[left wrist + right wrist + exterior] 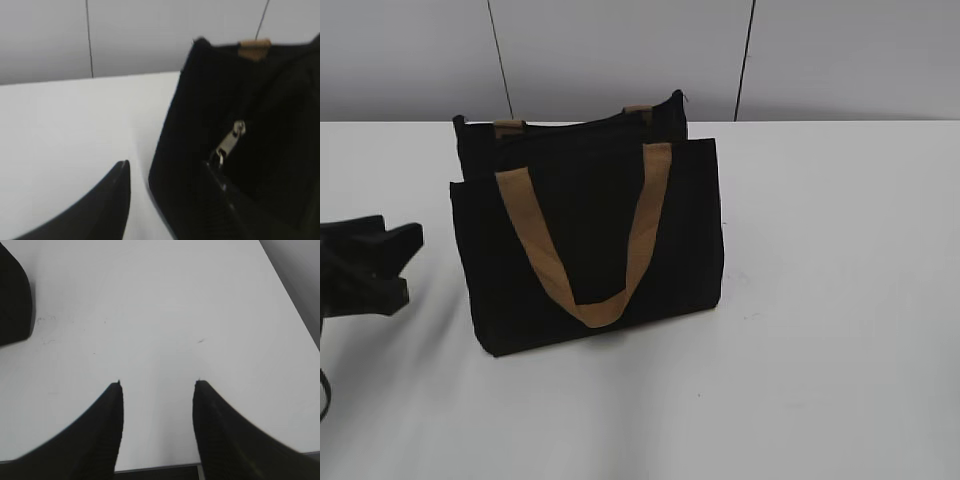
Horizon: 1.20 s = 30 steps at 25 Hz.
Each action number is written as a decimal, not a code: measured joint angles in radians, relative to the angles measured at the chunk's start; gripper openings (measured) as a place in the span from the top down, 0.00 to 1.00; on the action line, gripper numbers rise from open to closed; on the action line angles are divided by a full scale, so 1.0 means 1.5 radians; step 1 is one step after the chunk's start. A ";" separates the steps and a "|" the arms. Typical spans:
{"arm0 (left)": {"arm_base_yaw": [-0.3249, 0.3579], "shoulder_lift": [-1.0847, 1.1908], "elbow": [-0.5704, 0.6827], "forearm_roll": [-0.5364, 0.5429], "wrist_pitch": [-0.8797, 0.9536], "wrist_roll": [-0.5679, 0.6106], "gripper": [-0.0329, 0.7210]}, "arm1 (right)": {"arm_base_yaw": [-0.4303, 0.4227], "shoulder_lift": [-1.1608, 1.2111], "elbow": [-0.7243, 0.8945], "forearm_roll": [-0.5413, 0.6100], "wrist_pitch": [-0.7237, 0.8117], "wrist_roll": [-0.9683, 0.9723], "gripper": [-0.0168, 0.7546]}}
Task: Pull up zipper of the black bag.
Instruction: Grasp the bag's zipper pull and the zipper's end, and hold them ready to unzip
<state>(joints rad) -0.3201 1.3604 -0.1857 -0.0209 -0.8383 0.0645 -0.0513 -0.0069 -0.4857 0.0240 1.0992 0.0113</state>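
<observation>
Left tool partly open beside rectangular black fabric bag on white bench; small silvery zipper pull seemingly just past one fingertip. Right tool open, empty.

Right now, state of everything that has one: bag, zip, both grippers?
black bag: upright on the table, front handle hanging down.
zipper pull tab: dangling at the bag's end, not gripped.
left gripper: open, one finger beside the pull tab, holding nothing.
right gripper: open, over bare table, holding nothing.
</observation>
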 joint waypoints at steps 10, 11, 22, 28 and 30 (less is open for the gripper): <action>0.000 0.308 -0.012 0.104 -0.229 0.000 0.51 | 0.000 0.000 0.000 0.000 0.000 0.000 0.51; 0.000 0.326 -0.017 0.109 -0.235 0.000 0.51 | 0.000 0.000 0.000 0.000 0.000 0.000 0.51; 0.000 0.354 -0.065 0.146 -0.245 -0.027 0.41 | 0.000 0.000 0.000 0.000 0.000 0.000 0.51; 0.000 0.354 -0.111 0.163 -0.212 -0.033 0.42 | 0.000 0.000 0.000 0.000 0.000 0.000 0.51; 0.000 0.354 -0.125 0.167 -0.190 -0.036 0.44 | 0.000 0.000 0.000 0.000 0.000 0.000 0.51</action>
<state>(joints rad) -0.3201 1.8912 -0.3729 0.2296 -1.1235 0.0101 -0.0513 -0.0069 -0.4857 0.0240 1.0992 0.0113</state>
